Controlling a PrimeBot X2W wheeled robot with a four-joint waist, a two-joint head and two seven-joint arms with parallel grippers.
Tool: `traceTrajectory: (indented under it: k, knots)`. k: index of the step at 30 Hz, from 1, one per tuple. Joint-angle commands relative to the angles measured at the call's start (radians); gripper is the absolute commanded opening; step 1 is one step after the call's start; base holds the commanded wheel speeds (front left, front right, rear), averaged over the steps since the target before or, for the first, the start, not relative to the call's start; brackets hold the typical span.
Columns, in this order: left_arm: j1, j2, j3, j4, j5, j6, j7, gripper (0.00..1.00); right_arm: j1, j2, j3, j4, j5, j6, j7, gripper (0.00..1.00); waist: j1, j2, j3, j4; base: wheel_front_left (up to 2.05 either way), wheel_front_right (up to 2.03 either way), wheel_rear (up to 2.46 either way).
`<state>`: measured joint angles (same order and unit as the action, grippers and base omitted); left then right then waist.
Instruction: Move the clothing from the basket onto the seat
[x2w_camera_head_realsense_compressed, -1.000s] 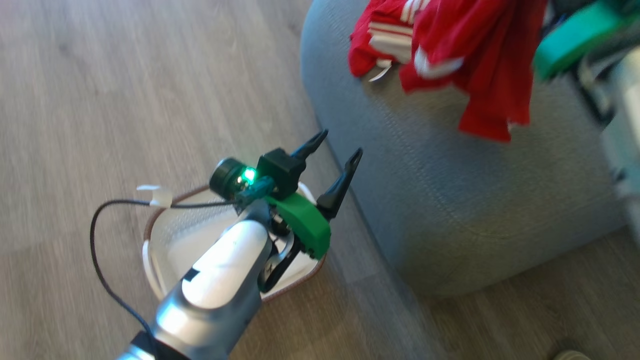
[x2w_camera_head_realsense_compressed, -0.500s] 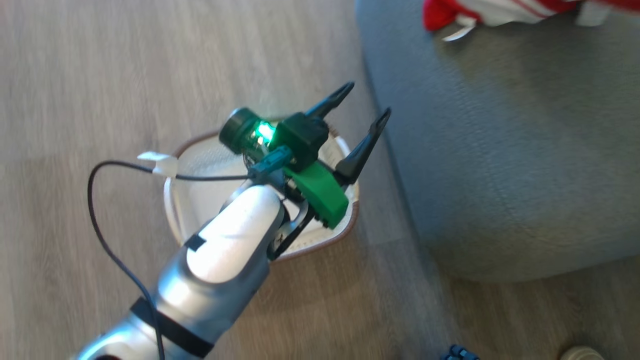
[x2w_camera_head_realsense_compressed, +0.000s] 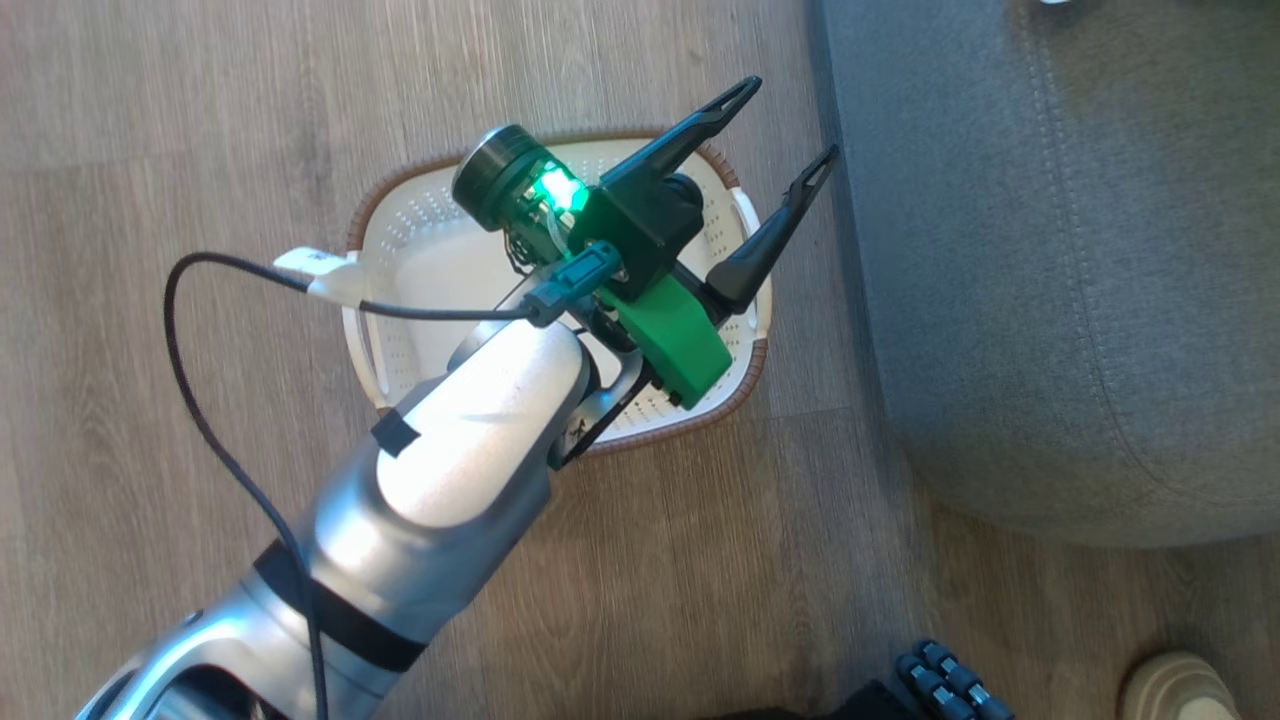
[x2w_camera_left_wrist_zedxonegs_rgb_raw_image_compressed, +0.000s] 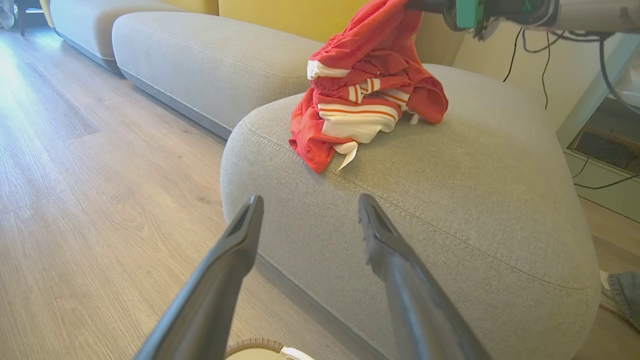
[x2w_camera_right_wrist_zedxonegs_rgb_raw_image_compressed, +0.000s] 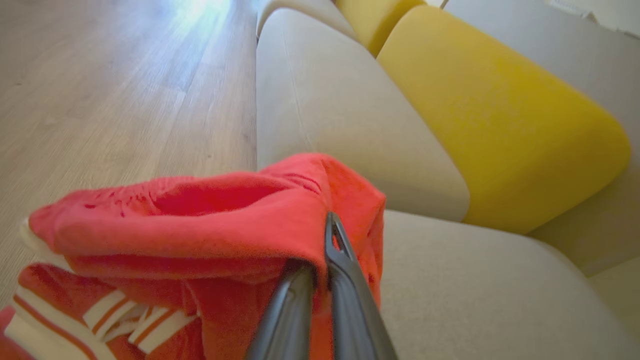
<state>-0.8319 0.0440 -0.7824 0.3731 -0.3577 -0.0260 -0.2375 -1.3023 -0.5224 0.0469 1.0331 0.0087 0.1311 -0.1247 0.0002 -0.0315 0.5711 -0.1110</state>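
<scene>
The white basket (x2w_camera_head_realsense_compressed: 400, 190) with a brown rim stands on the floor beside the grey seat (x2w_camera_head_realsense_compressed: 1050, 250); what shows of its inside is plain white. My left gripper (x2w_camera_head_realsense_compressed: 785, 125) hovers open over the basket's right side, holding nothing. In the left wrist view my left gripper (x2w_camera_left_wrist_zedxonegs_rgb_raw_image_compressed: 310, 200) points at the seat (x2w_camera_left_wrist_zedxonegs_rgb_raw_image_compressed: 450, 200), where the red clothing (x2w_camera_left_wrist_zedxonegs_rgb_raw_image_compressed: 365, 100) with white stripes is heaped. Its top is lifted by my right gripper (x2w_camera_left_wrist_zedxonegs_rgb_raw_image_compressed: 465, 10). In the right wrist view my right gripper (x2w_camera_right_wrist_zedxonegs_rgb_raw_image_compressed: 325, 240) is shut on a fold of the clothing (x2w_camera_right_wrist_zedxonegs_rgb_raw_image_compressed: 200, 220) above the seat (x2w_camera_right_wrist_zedxonegs_rgb_raw_image_compressed: 475, 285).
Wood floor surrounds the basket. A yellow cushion (x2w_camera_right_wrist_zedxonegs_rgb_raw_image_compressed: 500, 115) and further grey cushions (x2w_camera_left_wrist_zedxonegs_rgb_raw_image_compressed: 210, 55) lie beyond the seat. A person's shoe (x2w_camera_head_realsense_compressed: 1170, 685) is on the floor at the seat's near corner, next to a dark ribbed object (x2w_camera_head_realsense_compressed: 940, 680). Cables (x2w_camera_left_wrist_zedxonegs_rgb_raw_image_compressed: 545, 55) hang at the right.
The head camera has swung: the basket now sits mid-picture and the clothing has gone off the top edge. My left gripper stays open above the basket.
</scene>
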Motion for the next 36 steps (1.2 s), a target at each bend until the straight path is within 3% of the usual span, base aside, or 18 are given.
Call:
traceTrajectory:
  k: [1, 8, 11, 12, 13, 24, 36]
  knots:
    - [-0.026, 0.017, 0.015, -0.042, 0.014, 0.005, 0.005, 1.00, 0.026, 0.008, -0.023, 0.001, -0.011, 0.000, -0.022, 0.00, -0.0002, 0.0000, 0.014, -0.002, 0.00, 0.00, 0.00]
    - [-0.023, 0.032, 0.014, -0.045, 0.009, 0.008, 0.011, 1.00, 0.041, 0.046, -0.063, 0.060, -0.054, 0.000, -0.073, 0.00, -0.0002, 0.0000, 0.018, -0.018, 0.00, 0.00, 0.00]
    - [-0.018, 0.037, 0.016, -0.044, 0.002, 0.010, 0.014, 1.00, 0.042, 0.065, -0.073, 0.073, -0.072, 0.000, -0.094, 0.55, -0.0002, 0.0000, 0.011, -0.028, 0.00, 0.00, 0.00]
    - [-0.016, 0.039, 0.016, -0.043, -0.001, 0.010, 0.015, 1.00, 0.044, 0.069, -0.075, 0.076, -0.077, 0.000, -0.100, 0.87, -0.0002, 0.0000, 0.007, -0.031, 0.00, 0.00, 0.00]
    - [-0.015, 0.041, 0.017, -0.042, -0.004, 0.010, 0.015, 1.00, 0.045, 0.073, -0.074, 0.079, -0.081, 0.000, -0.105, 1.00, -0.0002, 0.0000, 0.002, -0.034, 0.00, 0.00, 0.00]
    - [0.021, 0.046, 0.034, -0.016, -0.052, 0.012, 0.009, 1.00, 0.085, 0.081, -0.004, 0.054, -0.067, 0.000, -0.135, 1.00, -0.0002, 0.0000, -0.097, -0.054, 0.00, 0.00, 0.00]
    - [0.098, 0.042, 0.089, 0.023, -0.118, 0.028, -0.016, 1.00, 0.177, 0.080, 0.147, -0.068, 0.079, 0.000, -0.137, 1.00, -0.0002, 0.0000, -0.253, -0.016, 0.00, 0.00, 0.00]
